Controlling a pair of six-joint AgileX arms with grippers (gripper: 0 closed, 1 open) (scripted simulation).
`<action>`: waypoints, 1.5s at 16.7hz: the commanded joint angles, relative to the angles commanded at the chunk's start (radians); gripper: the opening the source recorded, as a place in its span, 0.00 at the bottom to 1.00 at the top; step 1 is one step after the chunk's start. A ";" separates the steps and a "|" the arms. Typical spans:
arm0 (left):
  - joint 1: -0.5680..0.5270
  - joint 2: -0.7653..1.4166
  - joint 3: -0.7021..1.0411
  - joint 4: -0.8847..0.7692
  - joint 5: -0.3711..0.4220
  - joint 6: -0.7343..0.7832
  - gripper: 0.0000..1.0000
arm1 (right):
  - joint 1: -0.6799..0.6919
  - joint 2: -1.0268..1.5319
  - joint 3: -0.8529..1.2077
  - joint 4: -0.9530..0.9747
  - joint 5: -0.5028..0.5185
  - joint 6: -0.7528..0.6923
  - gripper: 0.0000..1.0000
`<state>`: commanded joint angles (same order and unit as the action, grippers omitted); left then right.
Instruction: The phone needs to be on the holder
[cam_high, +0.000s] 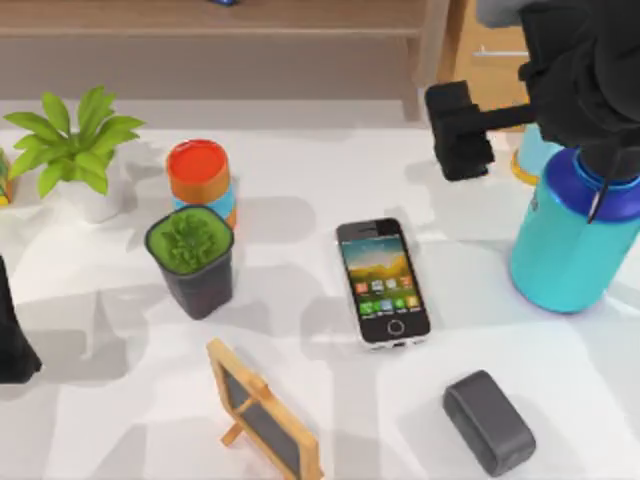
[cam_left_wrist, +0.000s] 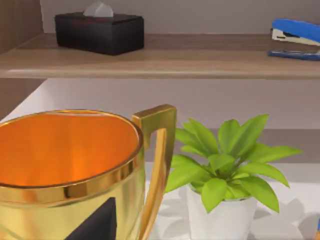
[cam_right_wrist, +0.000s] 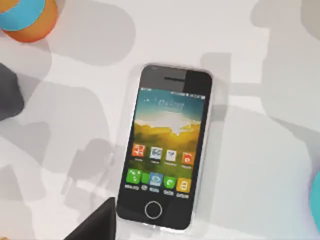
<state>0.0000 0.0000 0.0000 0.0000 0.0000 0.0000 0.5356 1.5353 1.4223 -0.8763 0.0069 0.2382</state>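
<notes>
Your phone (cam_high: 384, 283) lies flat, screen up, mid-table, well apart from the dark grey block (cam_high: 489, 421), while your right gripper (cam_high: 458, 131) hovers above it, fingers' state impossible to tell.

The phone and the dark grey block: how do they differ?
The phone is thin and flat, with a lit screen of coloured icons; the grey block is thick, rounded and plain. The phone lies near the table's middle, the block nearer the front right. Both rest on the white table, untouched.
</notes>
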 joint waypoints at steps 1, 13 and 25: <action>0.000 0.000 0.000 0.000 0.000 0.000 1.00 | 0.025 0.097 0.068 -0.051 0.000 0.021 1.00; 0.000 0.000 0.000 0.000 0.000 0.000 1.00 | 0.086 0.772 0.562 -0.348 -0.005 0.228 1.00; 0.000 0.000 0.000 0.000 0.000 0.000 1.00 | 0.086 0.826 0.461 -0.188 -0.004 0.232 1.00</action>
<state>0.0000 0.0000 0.0000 0.0000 0.0000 0.0000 0.6212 2.3609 1.8828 -1.0640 0.0027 0.4703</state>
